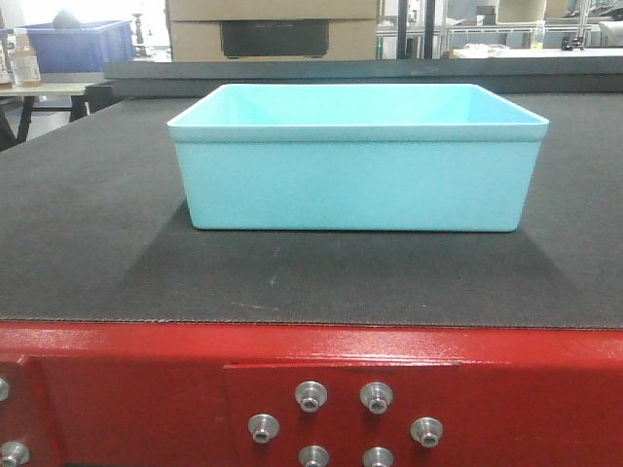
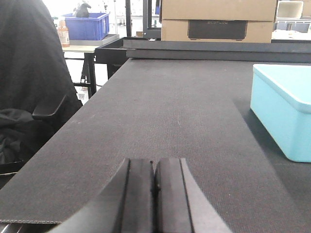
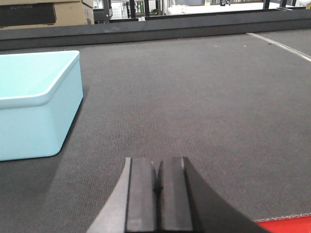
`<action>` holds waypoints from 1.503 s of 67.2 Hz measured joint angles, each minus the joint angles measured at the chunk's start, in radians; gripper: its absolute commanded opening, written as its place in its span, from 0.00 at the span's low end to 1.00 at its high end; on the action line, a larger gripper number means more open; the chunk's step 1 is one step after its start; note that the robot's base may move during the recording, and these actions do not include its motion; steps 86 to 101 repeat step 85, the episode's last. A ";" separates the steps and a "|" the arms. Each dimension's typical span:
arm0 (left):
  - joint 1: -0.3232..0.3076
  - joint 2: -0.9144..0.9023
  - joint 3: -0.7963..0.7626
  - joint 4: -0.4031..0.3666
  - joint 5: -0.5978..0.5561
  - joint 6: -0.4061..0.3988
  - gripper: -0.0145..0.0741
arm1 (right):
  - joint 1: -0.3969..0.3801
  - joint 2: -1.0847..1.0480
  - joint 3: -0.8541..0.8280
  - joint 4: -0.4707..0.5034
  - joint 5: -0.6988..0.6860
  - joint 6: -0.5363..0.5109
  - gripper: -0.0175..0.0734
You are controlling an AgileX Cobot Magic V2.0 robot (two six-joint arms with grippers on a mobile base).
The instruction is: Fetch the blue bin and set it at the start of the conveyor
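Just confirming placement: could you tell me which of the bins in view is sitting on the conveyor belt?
The pale cyan bin, plain-walled; the dark blue bin rests on a table behind.

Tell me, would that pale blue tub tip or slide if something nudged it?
The tub is wide, low and flat-bottomed, so tipping seems unlikely. It looks empty, probably light, so a nudge might shift it, though the textured belt likely grips somewhat.

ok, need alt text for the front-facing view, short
A pale cyan blue bin sits upright and empty on the dark grey conveyor belt, centred in view. Below the belt edge runs a red metal frame with silver bolts. Cardboard boxes and a dark blue crate stand behind.
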 measured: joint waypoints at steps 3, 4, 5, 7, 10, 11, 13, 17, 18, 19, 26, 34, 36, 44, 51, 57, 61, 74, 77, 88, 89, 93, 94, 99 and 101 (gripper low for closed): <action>0.000 0.000 0.000 0.000 0.000 0.000 0.04 | 0.000 0.000 0.002 -0.004 -0.009 0.000 0.01; 0.000 0.000 0.000 0.000 0.000 0.000 0.04 | 0.000 0.000 0.002 -0.006 -0.012 0.000 0.01; 0.000 0.000 0.000 0.000 0.000 0.000 0.04 | 0.000 -0.001 0.002 -0.009 -0.015 0.000 0.01; 0.000 0.000 0.000 0.000 0.000 0.000 0.04 | 0.000 -0.001 0.004 -0.013 -0.019 0.000 0.01; 0.000 0.000 0.000 0.000 0.000 0.000 0.04 | 0.000 -0.004 0.004 -0.017 -0.026 0.000 0.01; 0.000 0.000 0.000 0.000 0.000 0.000 0.04 | 0.000 -0.004 0.004 -0.017 -0.027 0.000 0.01; 0.000 0.000 0.000 0.000 0.000 0.000 0.04 | 0.000 -0.004 0.004 -0.017 -0.030 0.000 0.01; 0.000 0.000 0.000 0.000 0.000 0.000 0.04 | 0.000 -0.004 0.004 -0.019 -0.032 0.000 0.01; 0.000 0.000 0.000 0.000 0.000 0.000 0.04 | 0.000 -0.004 0.004 -0.019 -0.032 0.000 0.01; 0.000 0.000 0.000 0.000 0.000 0.000 0.04 | 0.000 -0.004 0.004 -0.021 -0.033 0.000 0.01; 0.000 0.000 0.000 0.000 0.000 0.000 0.04 | 0.000 -0.004 0.004 -0.021 -0.035 0.000 0.01; 0.000 0.000 0.000 0.000 0.000 0.000 0.04 | 0.000 -0.004 0.004 -0.021 -0.035 0.000 0.01; 0.000 0.000 0.000 0.000 0.000 0.000 0.04 | 0.000 -0.004 0.004 -0.021 -0.035 0.000 0.01; 0.000 0.000 0.000 0.000 0.000 0.000 0.04 | 0.000 -0.004 0.004 -0.021 -0.035 0.000 0.01; 0.000 0.000 0.000 0.000 0.000 0.000 0.04 | 0.000 -0.004 0.004 -0.021 -0.035 0.000 0.01; 0.000 0.000 0.000 0.000 0.000 0.000 0.04 | 0.000 -0.004 0.004 -0.021 -0.035 0.000 0.01; 0.000 0.000 0.000 0.000 0.000 0.000 0.04 | 0.000 -0.004 0.004 -0.021 -0.035 0.000 0.01; 0.000 0.000 0.000 0.000 0.000 0.000 0.04 | 0.000 -0.004 0.004 -0.021 -0.035 0.000 0.01; 0.000 0.000 0.000 0.000 0.000 0.000 0.04 | 0.000 -0.004 0.004 -0.021 -0.035 0.000 0.01; 0.000 0.000 0.000 0.000 0.000 0.000 0.04 | 0.000 -0.004 0.004 -0.021 -0.035 0.000 0.01; 0.000 0.000 0.000 0.000 0.000 0.000 0.04 | 0.000 -0.004 0.004 -0.021 -0.035 0.000 0.01; 0.000 0.000 0.000 0.000 0.000 0.000 0.04 | 0.000 -0.004 0.004 -0.021 -0.035 0.000 0.01; 0.000 0.000 0.000 0.000 0.000 0.000 0.04 | 0.000 -0.004 0.004 -0.021 -0.035 0.000 0.01; 0.000 0.000 0.000 0.000 0.000 0.000 0.04 | 0.000 -0.004 0.004 -0.021 -0.035 0.000 0.01; 0.000 0.000 0.000 0.000 0.000 0.000 0.04 | 0.000 -0.004 0.004 -0.021 -0.035 0.000 0.01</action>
